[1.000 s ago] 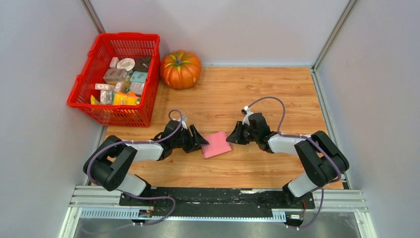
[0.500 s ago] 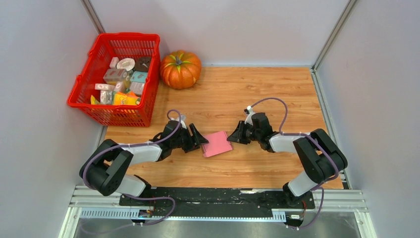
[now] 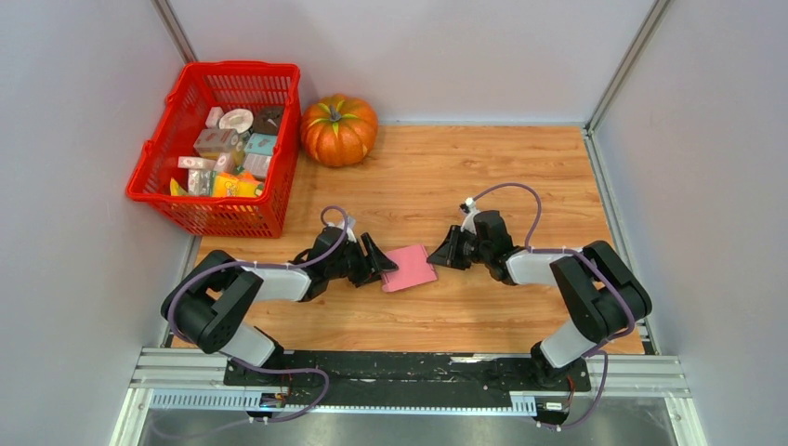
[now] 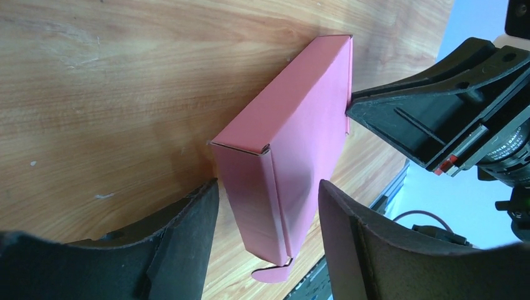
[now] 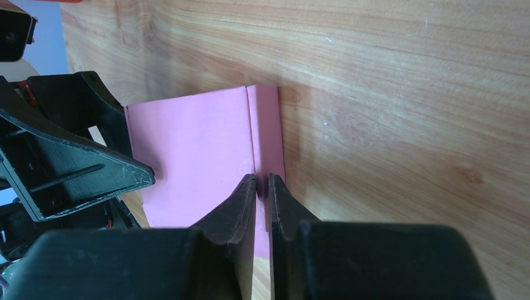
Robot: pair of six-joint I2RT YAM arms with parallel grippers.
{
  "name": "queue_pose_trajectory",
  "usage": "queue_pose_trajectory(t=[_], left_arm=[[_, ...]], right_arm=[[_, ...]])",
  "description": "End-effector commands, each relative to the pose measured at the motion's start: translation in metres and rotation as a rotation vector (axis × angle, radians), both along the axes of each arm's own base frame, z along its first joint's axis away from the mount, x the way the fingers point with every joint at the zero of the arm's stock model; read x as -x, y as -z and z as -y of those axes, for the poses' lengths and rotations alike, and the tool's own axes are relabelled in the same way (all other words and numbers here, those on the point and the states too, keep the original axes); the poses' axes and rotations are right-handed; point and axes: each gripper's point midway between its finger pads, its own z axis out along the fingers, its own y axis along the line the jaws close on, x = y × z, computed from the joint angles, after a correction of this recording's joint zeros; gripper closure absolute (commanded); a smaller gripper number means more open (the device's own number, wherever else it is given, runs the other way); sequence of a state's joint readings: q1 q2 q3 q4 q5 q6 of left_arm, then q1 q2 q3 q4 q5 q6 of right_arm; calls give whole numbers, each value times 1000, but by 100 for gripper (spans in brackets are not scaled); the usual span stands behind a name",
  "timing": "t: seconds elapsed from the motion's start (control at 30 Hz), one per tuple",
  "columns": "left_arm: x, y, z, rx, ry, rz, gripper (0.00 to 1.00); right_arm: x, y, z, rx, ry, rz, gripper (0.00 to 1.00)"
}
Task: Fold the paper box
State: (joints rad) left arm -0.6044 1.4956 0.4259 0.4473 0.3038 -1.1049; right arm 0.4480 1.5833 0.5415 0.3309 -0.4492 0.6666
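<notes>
Pink paper box (image 3: 408, 268), folded shut: left hand (image 3: 379, 259) straddles it apart, right hand (image 3: 437, 259) together.

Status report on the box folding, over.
Left gripper open, straddling the small pink card box end-on. Right gripper shut, nosed against its opposite edge. Box folded, flat on the wooden table. Orange pumpkin, red plastic basket far back, apart.

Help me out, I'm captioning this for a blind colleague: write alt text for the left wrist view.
A folded pink paper box lies on a wooden table, its near end between the open fingers of the left gripper. The closed tip of the right gripper meets the box's far edge, and a small rounded tab pokes out at the near end.
</notes>
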Motion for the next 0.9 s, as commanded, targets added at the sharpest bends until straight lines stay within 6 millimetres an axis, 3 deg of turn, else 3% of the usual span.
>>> queue_pose_trajectory(t=[0.0, 0.2, 0.27, 0.37, 0.47, 0.57, 0.6, 0.67, 0.7, 0.73, 0.87], left_arm=[[-9, -9, 9, 26, -8, 29, 34], [-12, -14, 14, 44, -1, 29, 63], [-11, -15, 12, 44, -3, 23, 66], [-5, -14, 8, 31, -4, -20, 72], [1, -14, 4, 57, 1, -75, 76], [6, -19, 2, 97, 11, -117, 80], [7, -21, 1, 106, 10, -122, 80], [9, -28, 2, 131, 16, -124, 80], [10, -31, 1, 138, 18, -127, 80], [10, -36, 1, 145, 21, -126, 80], [17, -50, -2, 191, 38, -166, 84]], right_arm=[[15, 54, 39, 188, 93, -120, 88], [13, 44, 37, 182, 70, -84, 85], [13, 40, 39, 195, 67, -80, 82], [10, 22, 40, 221, 55, -35, 73], [7, -10, 40, 273, 34, 53, 54], [15, -26, 37, 362, -17, 132, 39], [13, -44, 32, 365, -28, 197, 29], [26, -62, 14, 426, -132, 337, 16], [23, -71, 11, 477, -131, 411, 13], [41, -76, -10, 489, -223, 484, 11], [59, -88, -41, 588, -339, 708, 8]])
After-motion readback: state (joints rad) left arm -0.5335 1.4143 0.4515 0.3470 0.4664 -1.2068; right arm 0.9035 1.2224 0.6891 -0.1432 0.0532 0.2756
